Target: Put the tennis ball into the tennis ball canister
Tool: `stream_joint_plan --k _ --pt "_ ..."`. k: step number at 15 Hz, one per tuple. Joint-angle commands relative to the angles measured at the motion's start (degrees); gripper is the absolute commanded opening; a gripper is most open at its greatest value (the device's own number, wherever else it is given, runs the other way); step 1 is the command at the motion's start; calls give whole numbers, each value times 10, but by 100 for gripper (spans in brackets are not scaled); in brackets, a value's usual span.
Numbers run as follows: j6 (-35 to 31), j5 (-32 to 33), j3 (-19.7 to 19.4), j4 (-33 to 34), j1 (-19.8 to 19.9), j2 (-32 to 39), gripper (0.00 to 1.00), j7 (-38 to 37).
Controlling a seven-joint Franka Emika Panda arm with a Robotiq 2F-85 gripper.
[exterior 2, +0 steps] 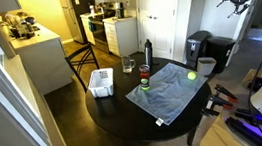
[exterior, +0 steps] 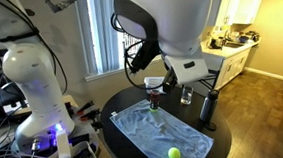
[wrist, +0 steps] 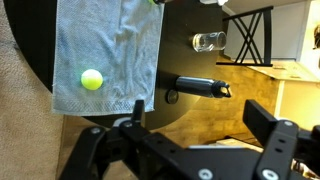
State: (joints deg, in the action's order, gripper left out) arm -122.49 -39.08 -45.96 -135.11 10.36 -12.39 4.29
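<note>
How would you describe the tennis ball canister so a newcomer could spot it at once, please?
On the round dark table, find the blue-grey cloth. The canister stands at its edge: a clear tube with a red rim, unlike the plain glass and tall dark bottle nearby.

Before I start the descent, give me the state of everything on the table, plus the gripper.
tennis ball: loose on the towel, not gripped.
tennis ball canister: upright, ball not inside.
towel: spread flat on the table.
glass: upright.
bottle: upright.
gripper: open, empty, well above the table.
</note>
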Motion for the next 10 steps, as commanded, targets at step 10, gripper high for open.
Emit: stream_joint_plan --k 10 --pt "19 -26 34 15 40 42 100 3"
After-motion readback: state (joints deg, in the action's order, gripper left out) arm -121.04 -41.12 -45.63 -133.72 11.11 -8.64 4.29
